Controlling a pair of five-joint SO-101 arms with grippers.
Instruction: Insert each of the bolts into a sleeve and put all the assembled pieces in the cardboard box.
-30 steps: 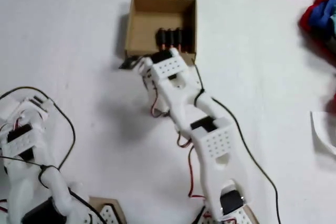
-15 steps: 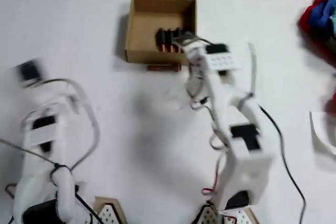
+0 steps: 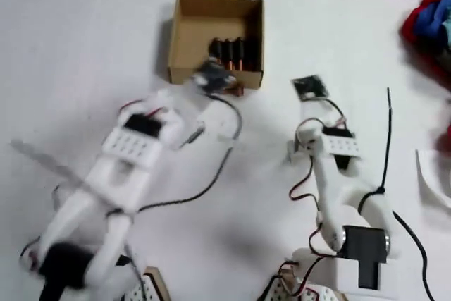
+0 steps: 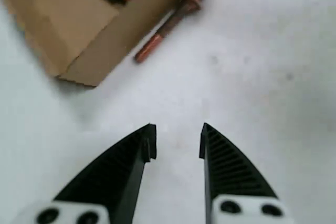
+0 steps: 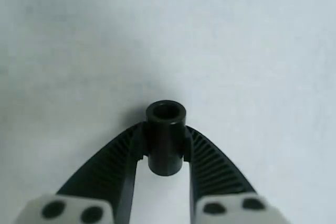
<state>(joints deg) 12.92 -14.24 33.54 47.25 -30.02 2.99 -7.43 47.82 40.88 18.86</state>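
Note:
The cardboard box stands at the table's far middle and holds several assembled pieces. A copper bolt lies on the table against the box's near wall, also visible from above as the bolt. My left arm stretches toward that wall. Its gripper is open and empty, a short way from the bolt. My right arm is folded back to the right of the box. Its gripper is shut on a black sleeve, held upright over bare table.
The white table has free room to the left and right of the box. Red and blue cloth lies at the far right edge. A white object sits at the right edge. Black cables trail beside both arms.
The right arm pulled away from the box front and folded back to the right. The left arm swung from the near left up to the box front. The bolt now lies uncovered.

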